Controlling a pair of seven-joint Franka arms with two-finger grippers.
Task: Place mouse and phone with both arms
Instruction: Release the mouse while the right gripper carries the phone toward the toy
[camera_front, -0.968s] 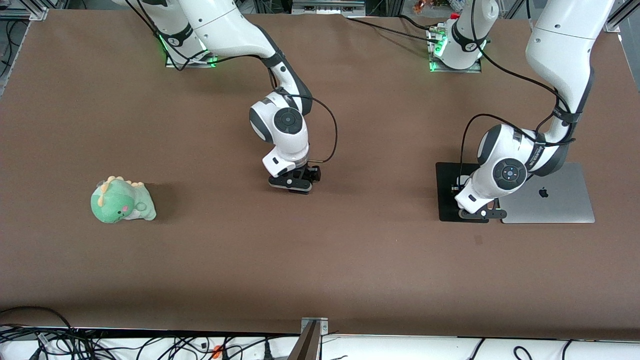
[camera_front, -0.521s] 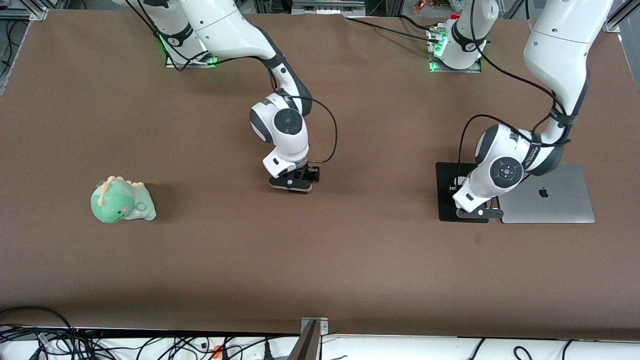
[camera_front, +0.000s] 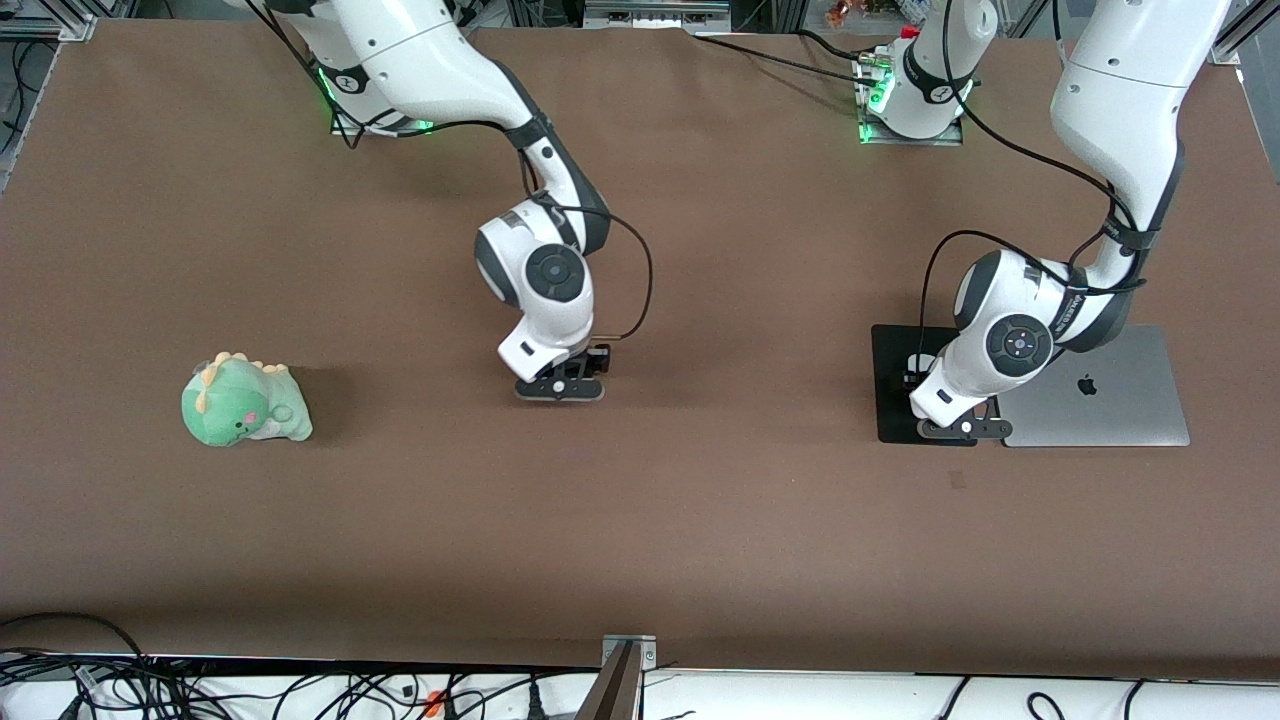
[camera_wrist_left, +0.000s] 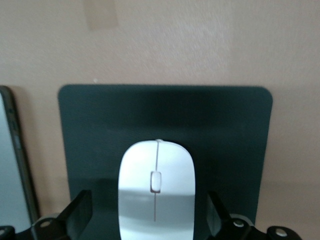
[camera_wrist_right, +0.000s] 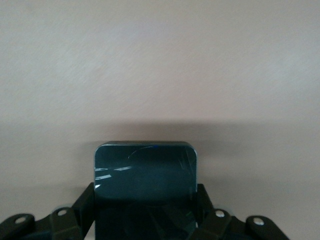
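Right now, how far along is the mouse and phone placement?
Midway. The left hand is over the mouse pad beside the laptop, fingers spread on either side of the mouse. The right hand holds the phone over bare table. Left: release both and pull the arms away.

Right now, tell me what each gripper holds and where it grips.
Right gripper clamps the phone by its long edges. Left gripper straddles the mouse on the pad, fingers apart from its sides; nothing held.

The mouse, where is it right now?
The mouse lies on the black mouse pad beside the laptop, toward the left arm's end of the table, between the left gripper's open jaws.
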